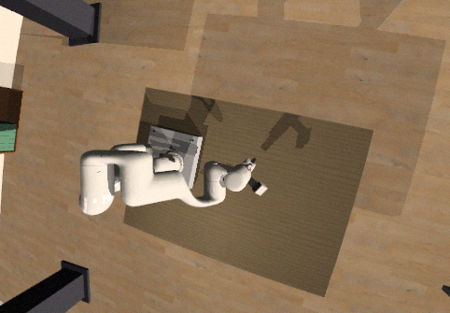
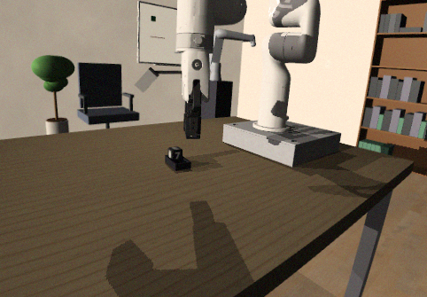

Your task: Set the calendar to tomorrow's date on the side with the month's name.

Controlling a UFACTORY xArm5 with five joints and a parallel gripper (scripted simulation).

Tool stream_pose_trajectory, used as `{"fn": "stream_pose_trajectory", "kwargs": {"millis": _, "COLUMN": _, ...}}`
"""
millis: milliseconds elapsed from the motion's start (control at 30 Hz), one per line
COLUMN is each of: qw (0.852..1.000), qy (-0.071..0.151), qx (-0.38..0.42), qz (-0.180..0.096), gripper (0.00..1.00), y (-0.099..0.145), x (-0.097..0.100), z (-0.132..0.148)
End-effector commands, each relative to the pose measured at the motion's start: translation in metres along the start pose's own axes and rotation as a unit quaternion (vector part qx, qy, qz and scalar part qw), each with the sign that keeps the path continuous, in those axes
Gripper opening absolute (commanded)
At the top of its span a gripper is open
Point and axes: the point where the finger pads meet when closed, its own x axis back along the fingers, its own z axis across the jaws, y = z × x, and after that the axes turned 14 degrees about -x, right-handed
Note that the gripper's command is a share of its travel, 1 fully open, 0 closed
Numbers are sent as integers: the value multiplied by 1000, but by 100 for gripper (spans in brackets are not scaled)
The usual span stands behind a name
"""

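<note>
A small dark tray (image 2: pixel 178 163) lies flat on the wooden table. One cube (image 2: pixel 175 153) stands in it and shows a white 7 towards the exterior camera. The overhead view does not show this cube, which is hidden under my arm. My gripper (image 2: pixel 192 128) hangs a little above and behind the tray, pointing down. It is shut on the second dark cube (image 2: pixel 192 126), which is held clear of the table. The held cube's faces are turned away, so I cannot read its digit. In the overhead view the gripper (image 1: pixel 252 163) is mostly hidden by the wrist.
The arm's grey base plate (image 2: pixel 281 141) stands on the table right of the tray. The table's front edge runs close to the exterior camera. A chair (image 2: pixel 104 96), a plant (image 2: pixel 53 89) and a bookshelf (image 2: pixel 396 78) stand off the table.
</note>
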Motion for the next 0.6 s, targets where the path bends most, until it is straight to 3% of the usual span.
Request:
{"fn": "stream_pose_trajectory", "kwargs": {"millis": 0, "qw": 996, "qy": -2, "qx": 87, "qz": 2, "gripper": 27, "y": 7, "x": 1, "z": 0}}
{"fn": "stream_pose_trajectory", "kwargs": {"millis": 267, "qw": 987, "qy": -2, "qx": 162, "qz": 2, "gripper": 27, "y": 14, "x": 1, "z": 0}}
{"fn": "stream_pose_trajectory", "kwargs": {"millis": 567, "qw": 986, "qy": -2, "qx": 169, "qz": 2, "gripper": 27, "y": 14, "x": 1, "z": 0}}
